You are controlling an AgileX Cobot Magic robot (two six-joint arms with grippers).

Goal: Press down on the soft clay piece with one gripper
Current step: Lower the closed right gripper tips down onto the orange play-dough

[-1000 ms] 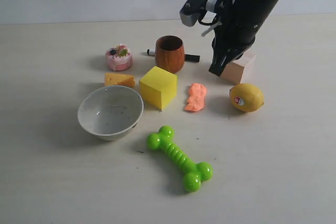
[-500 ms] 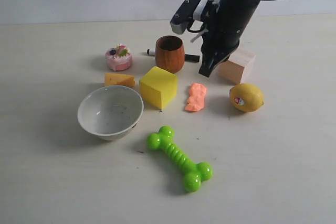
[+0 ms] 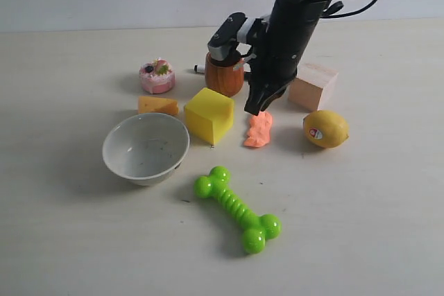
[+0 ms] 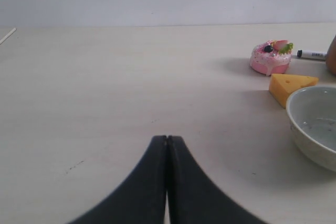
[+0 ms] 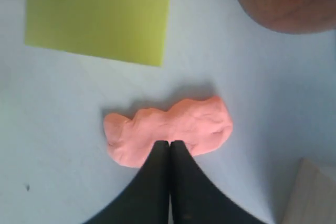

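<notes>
The soft clay piece (image 3: 259, 129) (image 5: 170, 128), a salmon-orange bumpy lump, lies on the table between the yellow cube (image 3: 209, 114) and the lemon (image 3: 325, 128). My right gripper (image 3: 254, 107) (image 5: 169, 143) hangs just over the clay's far end, its dark fingers shut together with nothing between them. In the right wrist view the tips overlap the clay's edge; contact cannot be told. My left gripper (image 4: 167, 138) is shut and empty above bare table, out of the exterior view.
A brown wooden cup (image 3: 223, 73), a wooden block (image 3: 313, 86) and a marker stand behind the clay. A pink cake toy (image 3: 157, 76), a cheese wedge (image 3: 157, 105), a white bowl (image 3: 114, 147) and a green bone toy (image 3: 237, 209) lie left and in front.
The right arm has swung left and down from beside the wooden block to just over the clay's far end. Its fingers stayed shut. No object moved.
</notes>
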